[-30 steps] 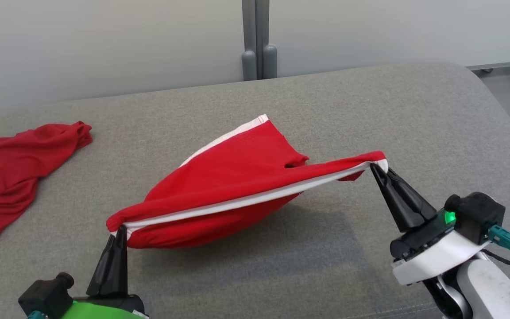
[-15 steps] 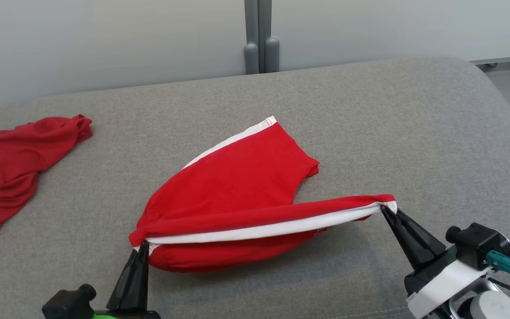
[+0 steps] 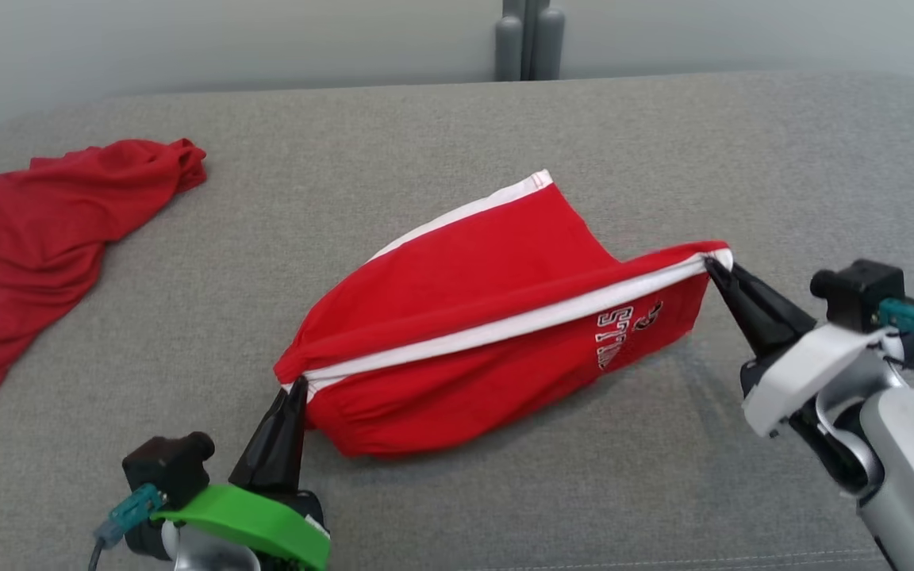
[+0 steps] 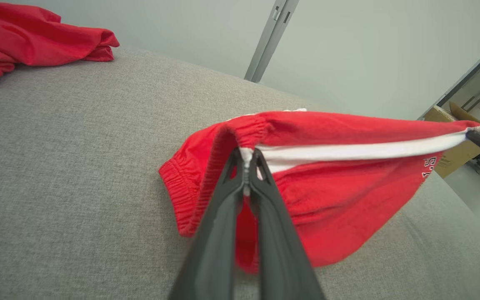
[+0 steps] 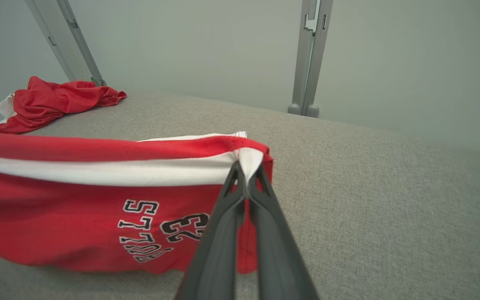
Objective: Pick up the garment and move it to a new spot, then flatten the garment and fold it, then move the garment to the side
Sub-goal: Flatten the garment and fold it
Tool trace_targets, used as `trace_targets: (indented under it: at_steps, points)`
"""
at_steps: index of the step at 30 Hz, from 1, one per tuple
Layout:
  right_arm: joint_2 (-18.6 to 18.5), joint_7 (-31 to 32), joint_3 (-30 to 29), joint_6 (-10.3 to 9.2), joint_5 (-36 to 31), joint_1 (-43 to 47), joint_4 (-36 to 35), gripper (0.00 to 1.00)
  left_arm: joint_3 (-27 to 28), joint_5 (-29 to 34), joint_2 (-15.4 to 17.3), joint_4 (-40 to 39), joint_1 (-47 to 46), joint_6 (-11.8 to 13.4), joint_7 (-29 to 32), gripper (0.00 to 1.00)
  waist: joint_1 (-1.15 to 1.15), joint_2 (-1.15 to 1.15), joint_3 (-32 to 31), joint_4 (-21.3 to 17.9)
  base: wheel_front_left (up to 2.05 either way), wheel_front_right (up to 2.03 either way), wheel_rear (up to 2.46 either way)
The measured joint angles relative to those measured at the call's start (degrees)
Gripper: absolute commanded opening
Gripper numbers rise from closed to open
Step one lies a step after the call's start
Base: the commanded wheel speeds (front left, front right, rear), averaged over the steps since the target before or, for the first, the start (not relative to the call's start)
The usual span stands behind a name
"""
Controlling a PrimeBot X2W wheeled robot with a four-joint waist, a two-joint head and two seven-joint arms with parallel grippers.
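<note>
2 sets of jaws are clenched on the red shorts (image 3: pixel 489 317) in the head view: left jaws at the waistband end, right jaws at the hem end. The white stripe (image 3: pixel 505 323) runs taut between them, and the cloth sags onto the grey cushion (image 3: pixel 425 119). Another red garment (image 3: pixel 52 230) lies well apart, far left.

Left wrist view: the jaws pinch the elastic corner.

Right wrist view: the jaws grip the stripe's end above the lettering (image 5: pixel 156 233), and bare cushion lies beyond, so I'd judge nothing blocks laying the shorts flat.
</note>
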Motion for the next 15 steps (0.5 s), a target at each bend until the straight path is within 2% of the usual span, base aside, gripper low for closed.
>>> trace_targets:
  at_steps: [9, 15]
  points:
    - [-2.5, 8.9, 5.0, -0.01, 2.6, -13.1, 7.0, 0.00, -1.9, -0.2, -0.6, 7.3, -11.5, 1.4, 3.4, 0.00, 0.00, 0.00, 4.4, 4.8, 0.00, 0.00, 0.00]
    - [-2.7, 12.7, 7.8, -0.01, 4.2, -19.7, 10.0, 0.00, -2.2, -1.7, -0.8, 11.0, -15.5, 3.1, 4.2, 0.00, 0.00, 0.00, 7.1, 7.2, 0.00, 0.00, 0.00]
